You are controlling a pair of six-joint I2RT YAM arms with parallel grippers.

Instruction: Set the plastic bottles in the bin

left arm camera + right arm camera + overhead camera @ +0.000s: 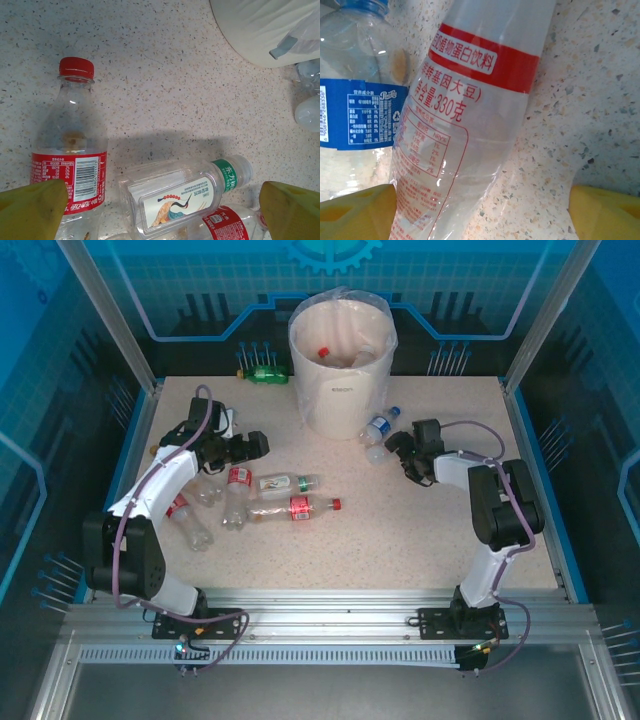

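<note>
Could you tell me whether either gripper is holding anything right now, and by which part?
Nothing is held: the left gripper and right gripper stand open over bottles lying on the table.

A pale speckled desk (400,540), flecked brown and grey, has a blue strip (545,495) along its sides. Translucent blue walls (200,290) printed with a fine grid enclose it, and the back one bears a gear emblem (335,250). Slanted aluminium posts (105,310) frame the corners. A ribbed aluminium rail (340,605) runs along the near edge. The light is even and the shadows are soft.
</note>
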